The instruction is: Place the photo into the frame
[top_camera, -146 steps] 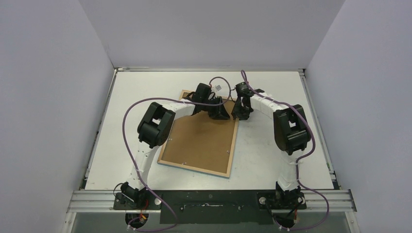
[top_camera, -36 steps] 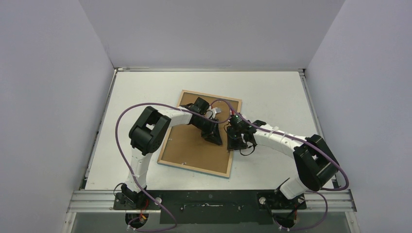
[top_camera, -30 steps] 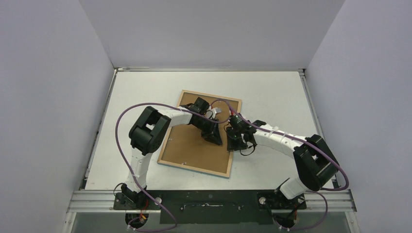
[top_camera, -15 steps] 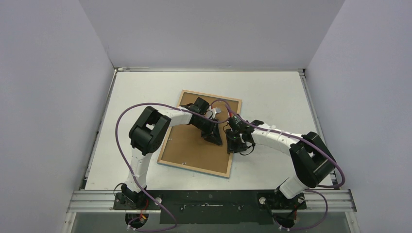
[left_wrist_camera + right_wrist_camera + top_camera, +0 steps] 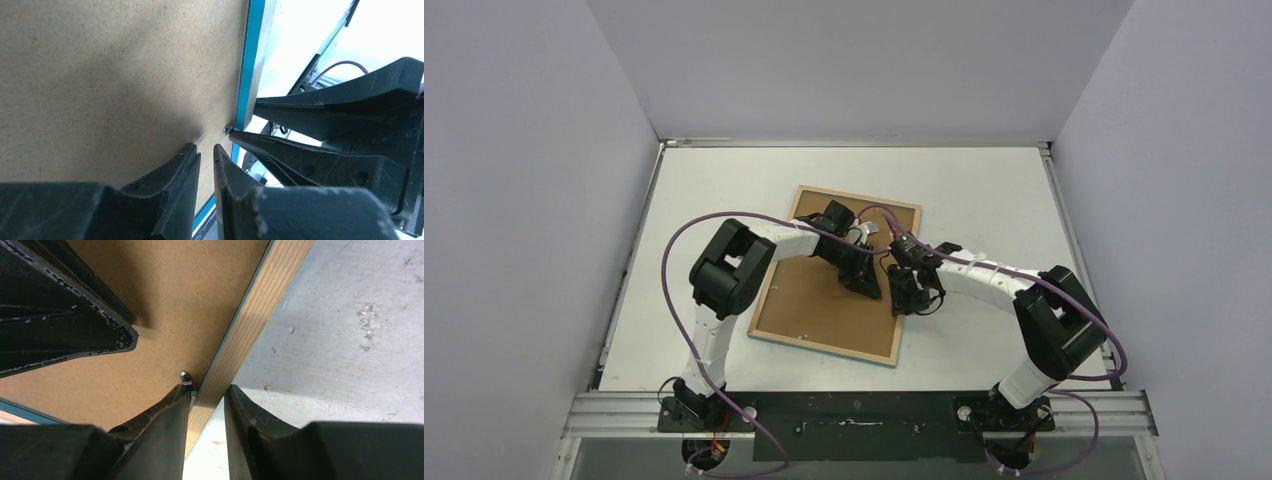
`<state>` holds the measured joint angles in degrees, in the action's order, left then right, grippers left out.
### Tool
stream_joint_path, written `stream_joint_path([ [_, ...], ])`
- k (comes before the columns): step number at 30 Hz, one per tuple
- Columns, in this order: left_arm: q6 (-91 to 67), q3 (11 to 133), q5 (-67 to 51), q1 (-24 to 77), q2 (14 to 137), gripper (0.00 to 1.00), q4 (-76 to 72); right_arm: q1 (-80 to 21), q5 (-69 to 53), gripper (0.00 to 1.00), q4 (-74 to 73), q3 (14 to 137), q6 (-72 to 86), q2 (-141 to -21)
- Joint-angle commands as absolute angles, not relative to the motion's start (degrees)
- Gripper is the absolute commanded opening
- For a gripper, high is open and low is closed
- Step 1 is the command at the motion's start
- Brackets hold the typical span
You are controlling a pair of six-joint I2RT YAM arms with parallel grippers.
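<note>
Top external view: we saw the frame (image 5: 824, 346) lying face down near the middle of the table (image 5: 994, 190), skewed, with its brown backing board (image 5: 809, 300) facing up.
Frame edges: the inner lip was turquoise and the outer side was pale wood.
Left arm: the left gripper (image 5: 207, 150) had its tips down at the backing board, close to the frame's right rail. Its fingers were drawn almost together with only a thin slit between them, clenched on nothing.
Right arm: the right gripper (image 5: 207, 390) straddled that right rail, one finger on the board side and the other on the table side.
Right grip: the wrist view was too tight, so we could not tell whether the fingers pinched the rail or merely flanked it.
Metal stud (image 5: 185, 375): it sat on the board beside the rail, touching the right gripper's inner finger.
Spacing: the two grippers stood just beside each other.
</note>
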<state>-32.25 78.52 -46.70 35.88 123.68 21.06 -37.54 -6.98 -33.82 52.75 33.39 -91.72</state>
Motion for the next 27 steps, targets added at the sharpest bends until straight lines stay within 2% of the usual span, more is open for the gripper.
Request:
stream_joint_path([
  [1,-28.09,76.12,-37.18,35.75,128.14,0.18,25.75,-37.53,-1.59,0.28,-34.9,51.07,30.42,-95.39],
  [8,-28.05,75.99,-37.17,35.52,128.06,0.18,25.75,-37.4,-1.23,0.25,-34.54,51.73,29.06,-95.56],
  [16,-28.04,75.71,-37.18,35.5,127.97,0.18,25.66,-36.85,-2.81,0.1,-33.34,52.36,30.08,-94.73],
  [21,-27.95,75.62,-36.97,35.51,128.11,0.18,25.85,-36.35,-1.27,0.1,-33.81,53.59,31.92,-93.53],
  [27,-26.97,75.47,-36.0,35.51,128.49,0.18,27.41,-35.76,7.68,0.16,-37.36,56.26,32.34,-91.08],
])
